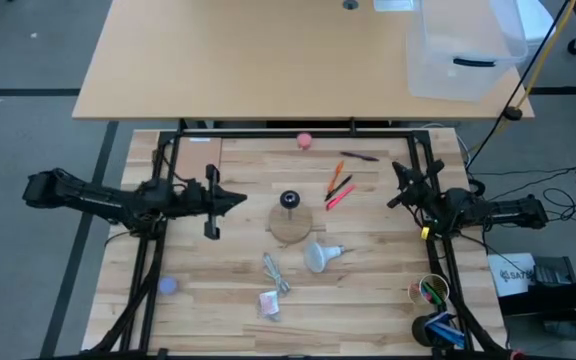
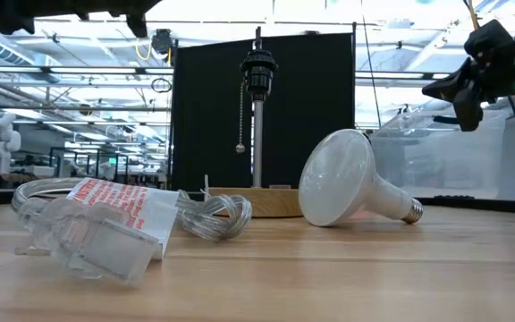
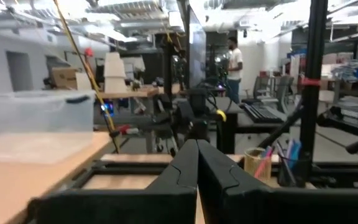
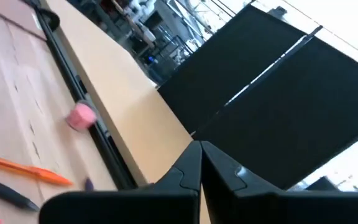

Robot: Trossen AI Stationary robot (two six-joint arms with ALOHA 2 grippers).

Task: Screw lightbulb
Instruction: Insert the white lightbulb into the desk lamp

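White bulb (image 1: 318, 257) lies on its side on the table (image 1: 368, 300), just beside the wooden socket base (image 1: 290, 222). Left gripper (image 1: 236, 199) and right gripper (image 1: 396, 178) both closed, empty, raised at either side.

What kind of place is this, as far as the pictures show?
Most likely a robotics lab or workshop. Two robot arms are mounted at a wooden table, a clear storage bin stands on a desk behind, and more desks and equipment fill the open hall beyond, where a person stands.

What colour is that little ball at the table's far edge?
Pink ball, clearest in the high view.
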